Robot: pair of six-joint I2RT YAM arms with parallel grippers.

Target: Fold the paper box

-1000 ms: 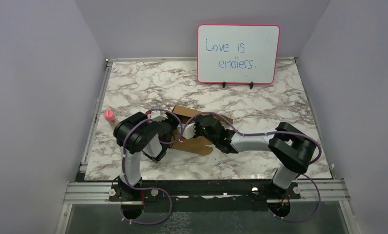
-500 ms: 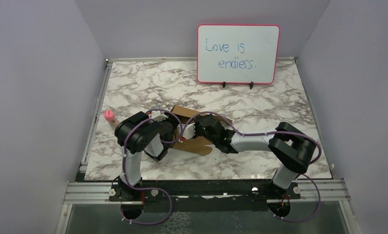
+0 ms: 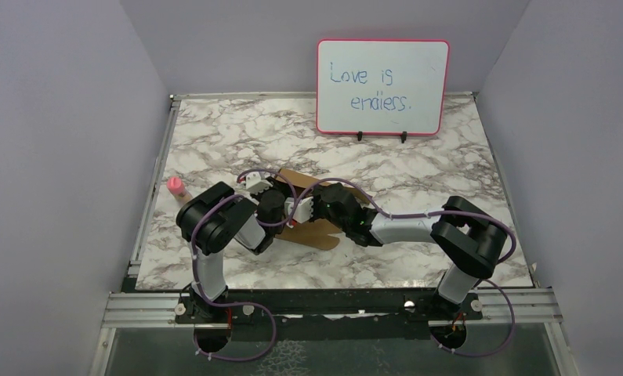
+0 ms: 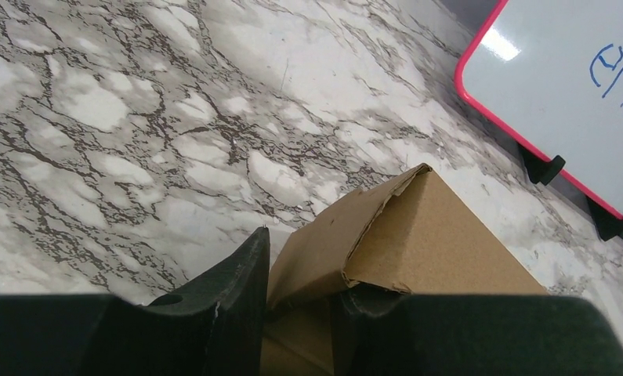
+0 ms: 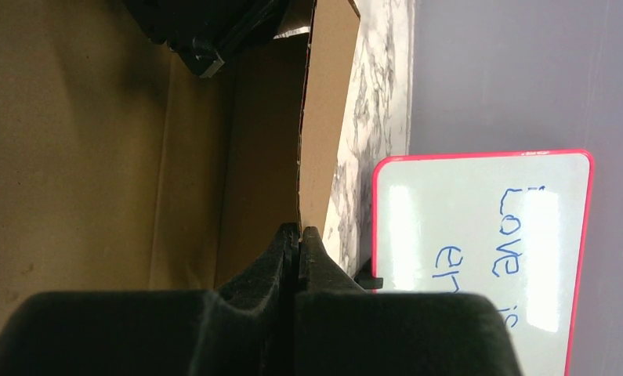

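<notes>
Marble tabletop [image 3: 237, 133], paper box [image 3: 320, 235] at centre frame, pinched from one side.
Its folded corner sits loose between the left tool's open fingers, a thin wall in the right tool [image 5: 298, 235] — crease squarely, no tearing.

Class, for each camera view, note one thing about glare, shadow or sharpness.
Top external view: even light, writing on the pink-framed whiteboard legible, no strong glare. Left wrist view: the brown cardboard paper box is sharp; a small glare patch sits on the whiteboard. Right wrist view: two bright glare patches on the whiteboard; the box's inside lies in dim shadow.
</notes>
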